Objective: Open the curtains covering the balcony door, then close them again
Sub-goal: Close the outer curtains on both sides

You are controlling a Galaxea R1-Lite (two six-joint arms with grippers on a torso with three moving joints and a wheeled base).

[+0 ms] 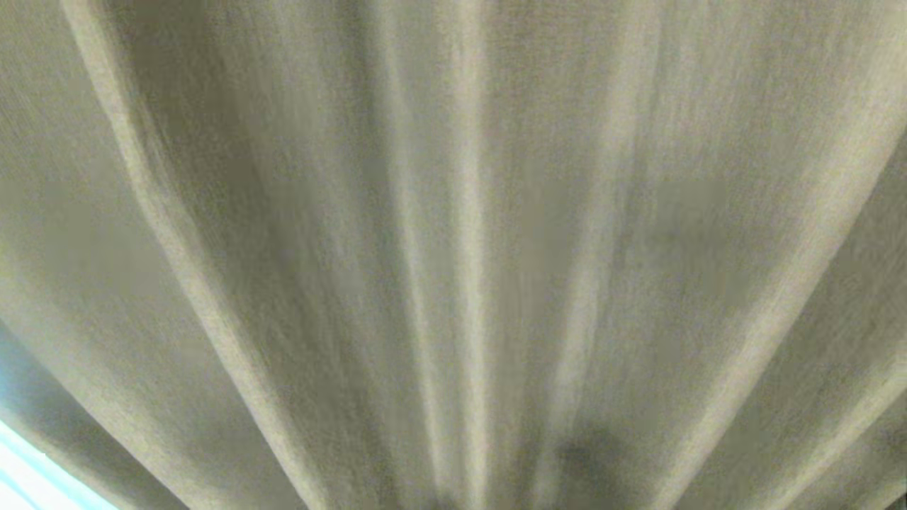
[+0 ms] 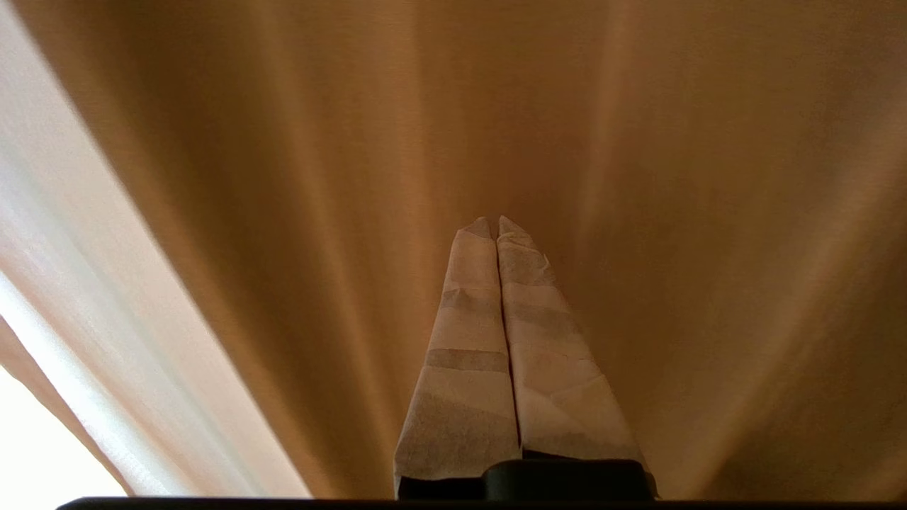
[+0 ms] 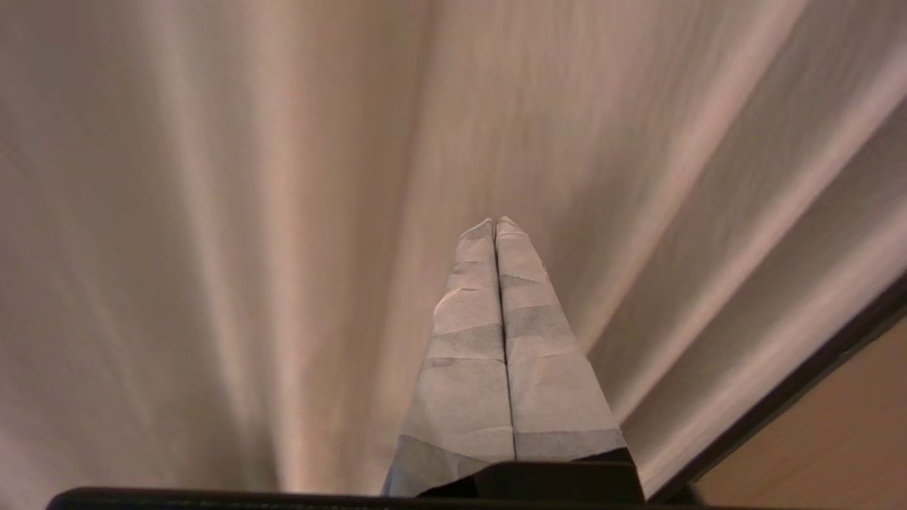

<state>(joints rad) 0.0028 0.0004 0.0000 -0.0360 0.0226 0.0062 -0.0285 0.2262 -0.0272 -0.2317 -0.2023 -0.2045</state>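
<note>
The thick beige-olive curtains [image 1: 453, 234] hang in pleats right in front of me and fill the head view. No arm shows there. In the left wrist view my left gripper [image 2: 493, 221] is shut, its tape-wrapped fingers pressed together with nothing between them, pointing at the opaque curtain [image 2: 567, 142]. A strip of sheer white curtain [image 2: 92, 340] hangs beside that fabric. My right gripper [image 3: 494, 221] is also shut and empty, pointing at pale curtain folds [image 3: 283, 212]. The balcony door is hidden behind the fabric.
A bright pale strip [image 1: 28, 474] shows past the curtain's edge at the lower left of the head view. A dark straight edge [image 3: 801, 382] runs diagonally beside the curtain in the right wrist view, with a tan surface [image 3: 850, 439] beyond it.
</note>
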